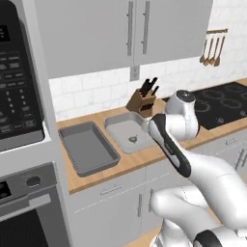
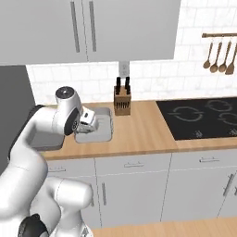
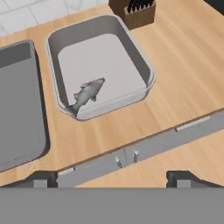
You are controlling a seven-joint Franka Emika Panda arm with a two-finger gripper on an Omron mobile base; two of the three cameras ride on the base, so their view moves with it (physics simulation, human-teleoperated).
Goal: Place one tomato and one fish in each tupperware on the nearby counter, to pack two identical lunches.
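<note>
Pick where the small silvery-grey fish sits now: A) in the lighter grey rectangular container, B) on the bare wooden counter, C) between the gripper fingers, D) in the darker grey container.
A: the small silvery-grey fish lies on the floor of the lighter grey rectangular container, near one corner, and the gripper above it is open and holds nothing.

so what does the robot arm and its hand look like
A glossy white arm built of rounded segments, with dark grey bands at the joints and a round grey cap on one joint. Its hand ends in two small dark, blocky fingertips. No cables visible.
</note>
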